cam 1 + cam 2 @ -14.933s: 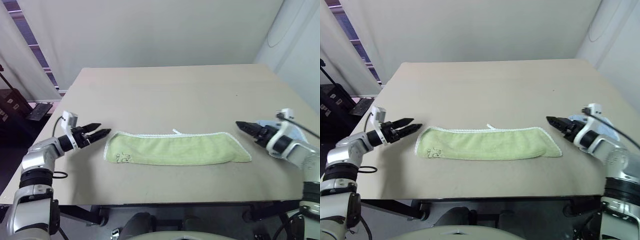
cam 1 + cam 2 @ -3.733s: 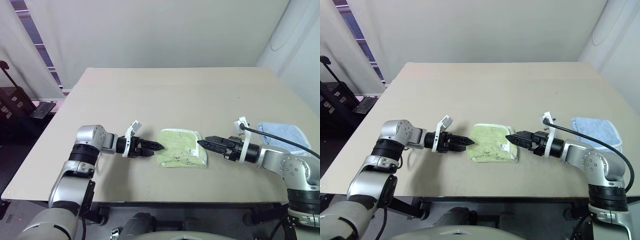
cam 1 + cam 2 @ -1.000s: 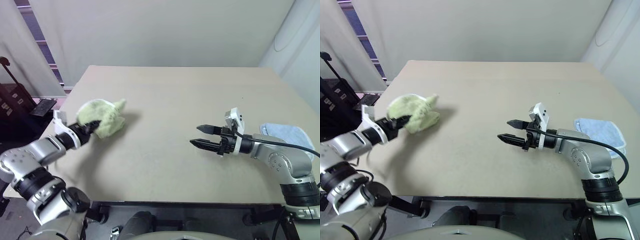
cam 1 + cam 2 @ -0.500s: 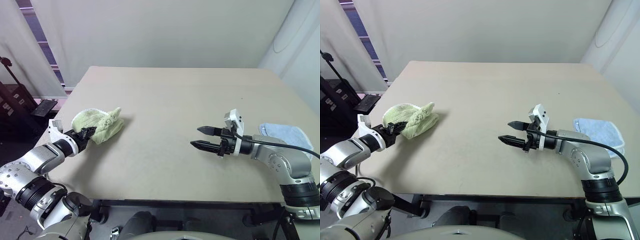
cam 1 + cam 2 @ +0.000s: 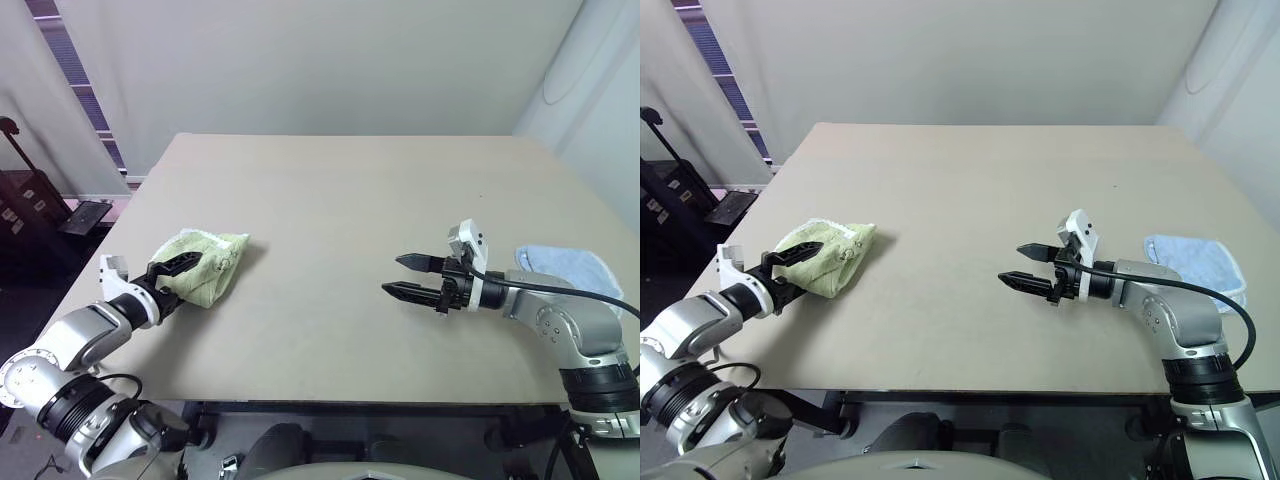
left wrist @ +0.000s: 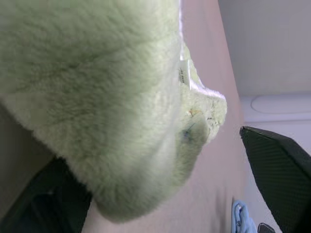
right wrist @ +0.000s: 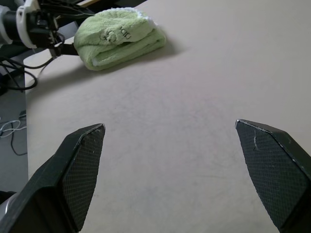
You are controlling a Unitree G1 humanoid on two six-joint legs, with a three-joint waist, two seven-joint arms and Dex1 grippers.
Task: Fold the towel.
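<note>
Lying folded into a thick bundle at the left of the frame near the table's (image 5: 330, 190) left edge, the towel (image 5: 205, 264) sits between the spread fingers of the left gripper (image 5: 172, 281), which looks to be letting it go there. The right gripper (image 5: 410, 278) hovers wide and empty over bare table right of centre, apparently waiting clear, with a blue cloth (image 5: 562, 268) beyond it by the right edge.

The towel (image 5: 203, 264) is a small light-green terry cloth, folded into a thick, rounded bundle with several layers stacked. It lies flat on the table (image 5: 340, 200), near the table's left edge and towards its front. White stitched edging runs along its far rim, and a small dark embroidered picture with lettering faces up on its top layer.
</note>
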